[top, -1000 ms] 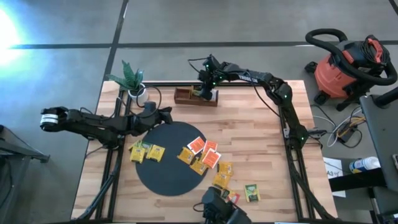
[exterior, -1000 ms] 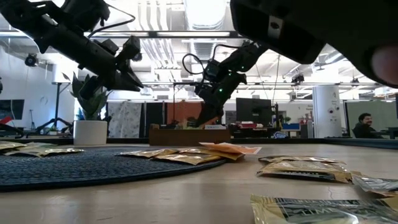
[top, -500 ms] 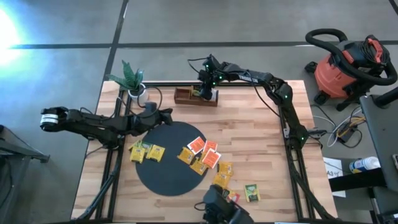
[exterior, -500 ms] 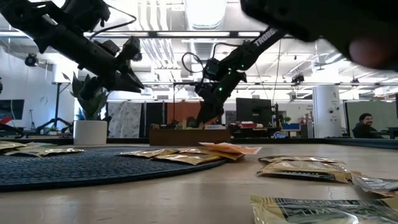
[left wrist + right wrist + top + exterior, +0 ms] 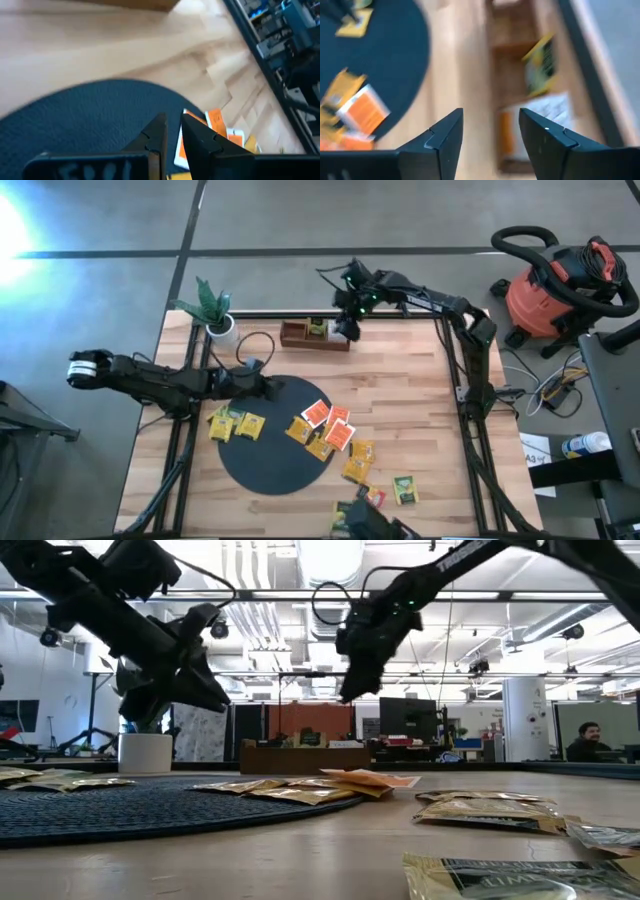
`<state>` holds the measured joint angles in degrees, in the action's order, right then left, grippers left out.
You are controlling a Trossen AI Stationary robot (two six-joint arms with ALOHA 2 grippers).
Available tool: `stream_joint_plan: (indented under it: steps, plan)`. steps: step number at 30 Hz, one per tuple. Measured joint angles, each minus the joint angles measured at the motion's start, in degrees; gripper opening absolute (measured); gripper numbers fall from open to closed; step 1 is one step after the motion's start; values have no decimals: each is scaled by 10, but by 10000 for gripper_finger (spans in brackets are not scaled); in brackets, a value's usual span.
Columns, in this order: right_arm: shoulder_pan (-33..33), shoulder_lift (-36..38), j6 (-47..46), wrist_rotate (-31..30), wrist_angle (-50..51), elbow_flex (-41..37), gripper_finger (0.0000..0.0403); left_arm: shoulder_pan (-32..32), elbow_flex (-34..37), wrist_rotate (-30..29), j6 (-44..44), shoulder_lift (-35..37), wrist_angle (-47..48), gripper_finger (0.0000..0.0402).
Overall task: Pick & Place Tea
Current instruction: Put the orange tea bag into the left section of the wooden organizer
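Hovering above the wooden tray (image 5: 314, 335) at the far edge, the right gripper (image 5: 349, 326) is partly open and empty. Tea packets (image 5: 327, 428) lie scattered on and right of the black mat (image 5: 275, 450); the left gripper (image 5: 268, 387), fingers narrow, hangs over the mat's far-left edge.

A light wooden counter (image 5: 420, 420) carries a black round mat (image 5: 270, 450) near its middle. At the far edge sits a brown wooden compartment tray (image 5: 298, 336), and at the far left corner a small potted plant (image 5: 212, 306) — spiky green leaves in a white pot. On the grey floor off the counter's right side stands a red shop vacuum (image 5: 560, 290) with a black hose. In the low view a person (image 5: 588, 741) sits far off in the room behind, under a ceiling of pipes and lights.
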<state>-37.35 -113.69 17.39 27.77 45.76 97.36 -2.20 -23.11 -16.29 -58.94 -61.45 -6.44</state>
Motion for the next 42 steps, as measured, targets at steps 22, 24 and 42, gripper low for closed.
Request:
stream_joint_plan:
  steps: [22, 24, 42]
  plan:
    - [155, 349, -317, 6, -172, -524, 178, 124, -196, 125, 73, -248, 84, 46]
    - [193, 374, -404, -9, -211, -559, 178, 122, -205, 147, 104, -255, 74, 45]
    - [507, 408, -921, -240, -329, -656, 178, 120, -347, 222, 200, -433, -105, 45]
